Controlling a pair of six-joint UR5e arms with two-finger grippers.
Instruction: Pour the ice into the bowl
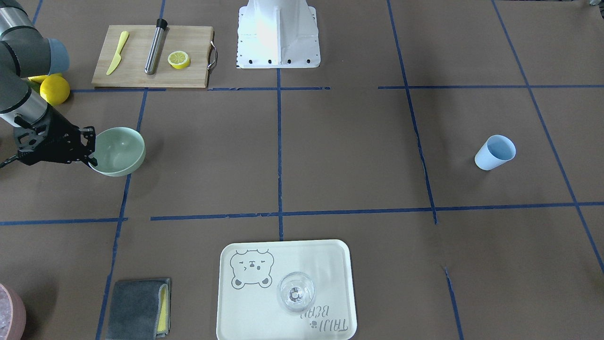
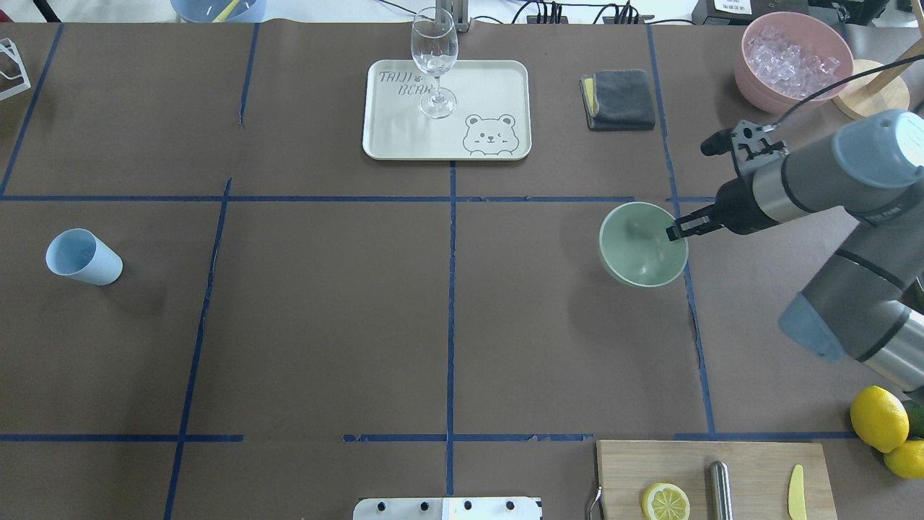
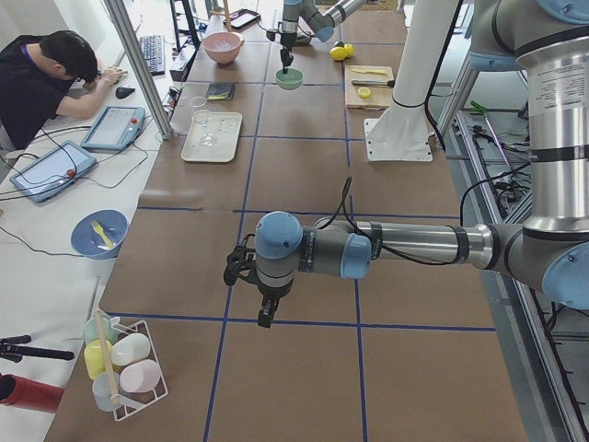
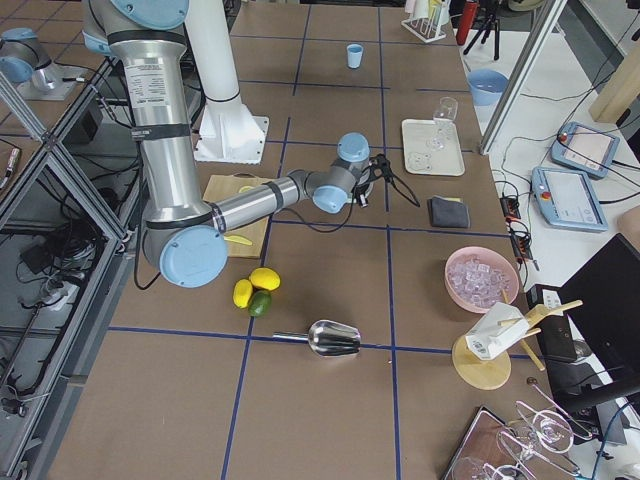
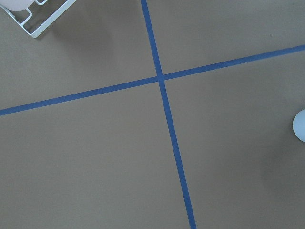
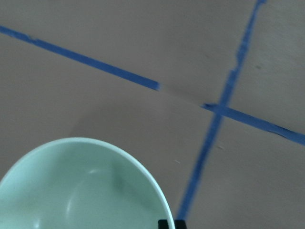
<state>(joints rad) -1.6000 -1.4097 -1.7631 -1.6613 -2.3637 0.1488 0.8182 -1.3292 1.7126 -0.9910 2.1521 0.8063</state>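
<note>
My right jaws are pinched on the rim of the bowl (image 2: pixel 639 249), on the side nearest my wrist. The bowl is right at a blue tape line (image 2: pixel 691 303) on the worktop (image 2: pixel 325 310). Near the jaws: grey cloth (image 2: pixel 621 97), pink container (image 2: pixel 794 61) of icy bits. Farther: tray (image 2: pixel 404 137) with glass (image 2: pixel 434 65). Well apart: blue cup (image 2: pixel 83 258). My left jaws hang over a tape cross (image 5: pixel 160 78); spread or closed, I cannot tell.
</note>
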